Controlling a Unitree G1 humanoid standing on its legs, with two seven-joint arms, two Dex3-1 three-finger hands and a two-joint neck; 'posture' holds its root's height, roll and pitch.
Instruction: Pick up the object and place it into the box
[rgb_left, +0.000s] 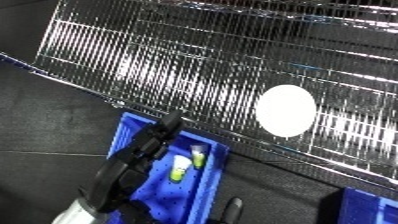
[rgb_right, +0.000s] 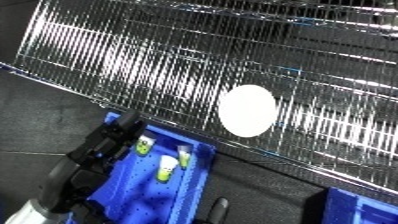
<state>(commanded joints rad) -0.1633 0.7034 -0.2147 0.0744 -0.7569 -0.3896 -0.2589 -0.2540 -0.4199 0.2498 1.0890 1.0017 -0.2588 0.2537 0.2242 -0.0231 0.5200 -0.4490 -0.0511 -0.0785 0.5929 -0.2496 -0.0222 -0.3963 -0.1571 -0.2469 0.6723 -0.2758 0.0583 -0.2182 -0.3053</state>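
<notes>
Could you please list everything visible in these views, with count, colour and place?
Bin: one, blue, lower left on the dark floor.
Small bottles: at least three, pale with yellow-green contents, inside the bin.
Second bin: one, blue, lower right corner, partly cut off.
Wire shelving: one, silver, across the upper half.
Disc: one, white, on the shelving right of centre.
Left hand: one, black, over the bin's left side; fingers unclear.
Right hand: only a dark fingertip at the bottom edge.

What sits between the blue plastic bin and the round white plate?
Wire shelving only: the round white plate lies on it, beyond the blue plastic bin. Right eye view.
</notes>
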